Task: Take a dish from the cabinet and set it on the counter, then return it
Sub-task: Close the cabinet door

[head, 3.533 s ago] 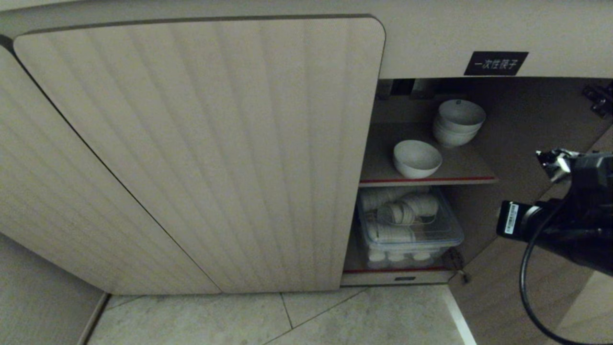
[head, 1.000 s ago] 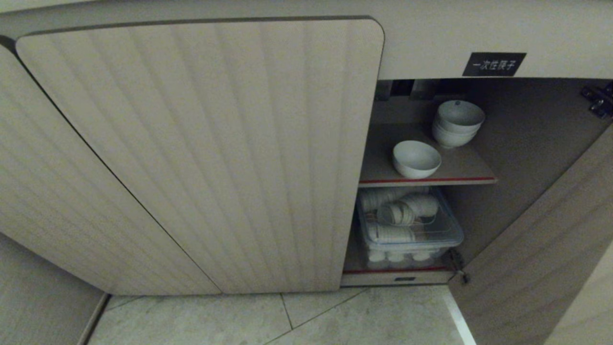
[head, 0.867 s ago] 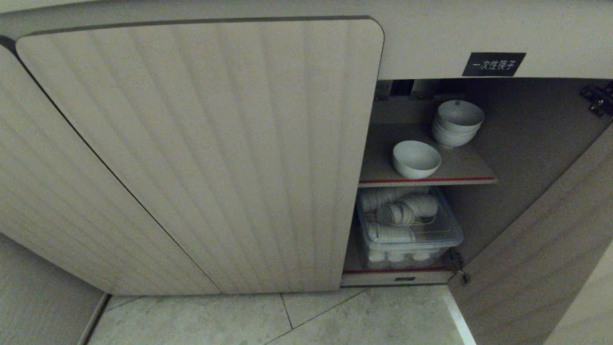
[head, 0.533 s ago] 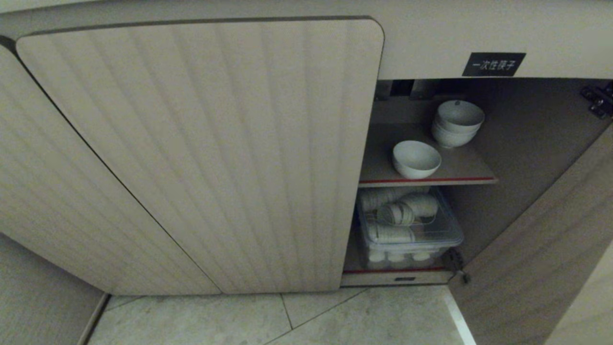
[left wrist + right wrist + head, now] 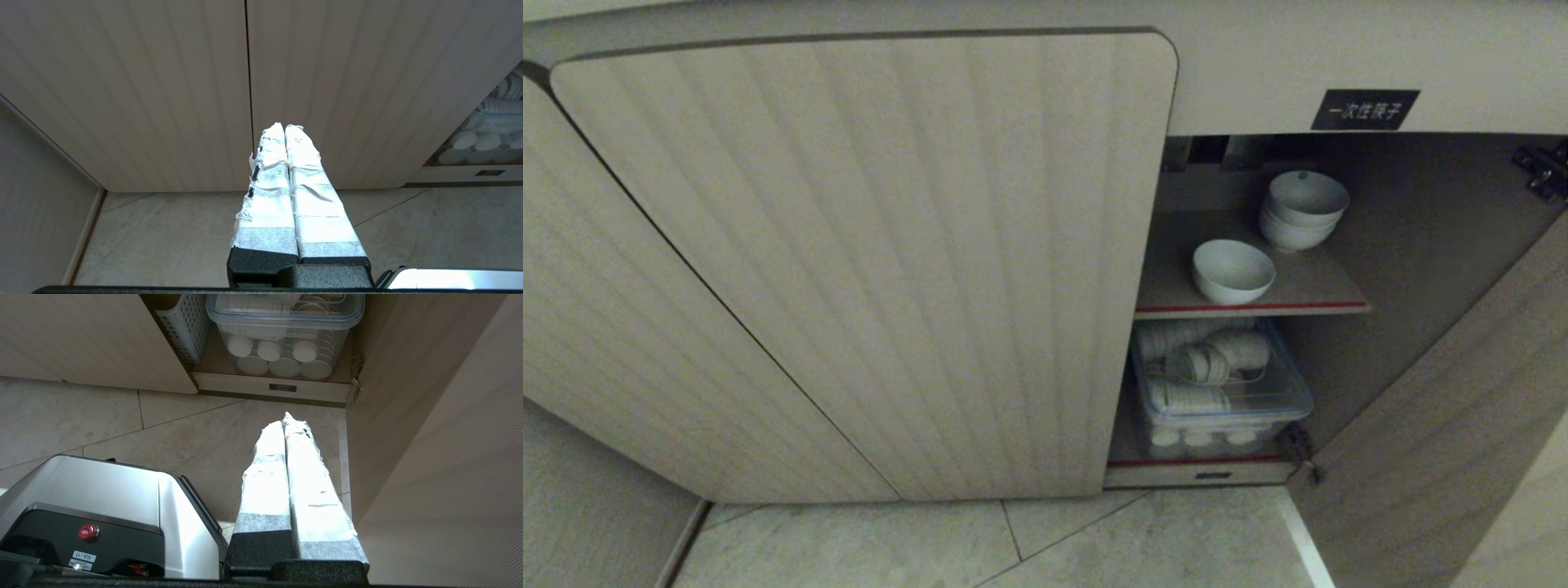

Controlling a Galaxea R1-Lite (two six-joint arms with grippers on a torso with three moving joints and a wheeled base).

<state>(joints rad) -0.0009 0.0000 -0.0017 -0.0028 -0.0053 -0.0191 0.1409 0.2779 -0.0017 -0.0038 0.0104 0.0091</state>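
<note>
Small white round ceramic bowl sits on the brown red-edged shelf inside the open beige ribbed cabinet, in front of stacked white bowls. Right pincer hangs pressed together above the tiled floor; left pincer likewise, facing the cabinet.

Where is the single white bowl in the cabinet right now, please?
In the head view, the bowl sits alone near the front of the upper shelf, left of and nearer than the stacked bowls, above the clear box.
</note>
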